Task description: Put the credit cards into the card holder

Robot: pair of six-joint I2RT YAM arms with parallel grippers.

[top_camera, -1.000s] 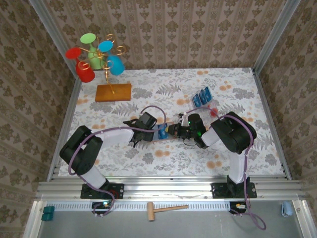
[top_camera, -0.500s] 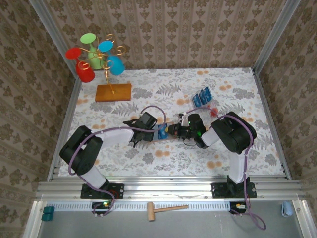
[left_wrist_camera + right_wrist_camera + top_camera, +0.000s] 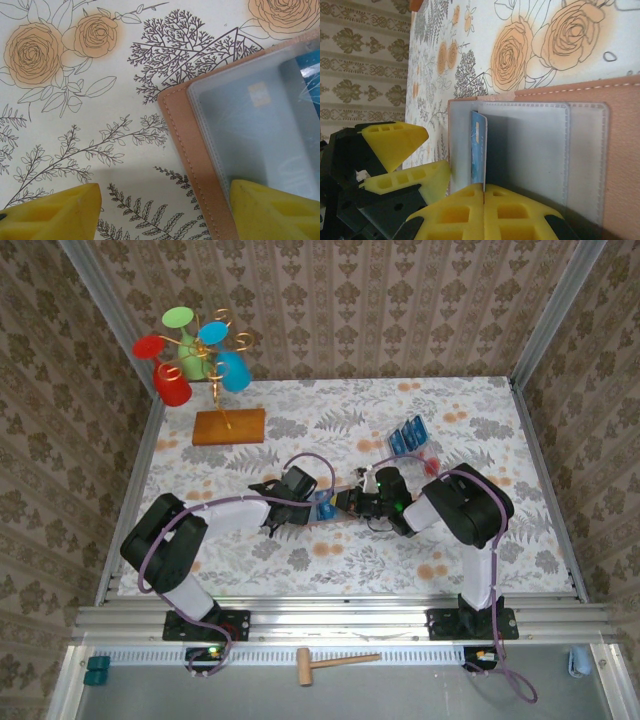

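Patterned wallpaper (image 3: 350, 300) closes in three sides, and the surface (image 3: 470, 400) carries a print of orange roses and dark ferns. The card holder (image 3: 530, 150) lies open near the middle of it, tan outside and greyish-blue inside, with both arms reaching in from 6 o'clock and meeting over it.

The left hand (image 3: 165, 215) is released, its yellow fingers spread wide. One fingertip hangs over the bare print. The other overlaps the holder's greyish-blue inner sleeve, though I cannot tell whether it presses down.

The right hand (image 3: 484, 192) is clenched on a blue card (image 3: 478, 145). It holds the card on edge, right at the mouth of one inner pocket.

The spare cards (image 3: 407, 435) sit in a short row at about 1 o'clock from the holder, well apart from it. Toward 10 o'clock lies a wooden slab (image 3: 229, 426) with a gold stem bearing coloured cups (image 3: 190, 350).
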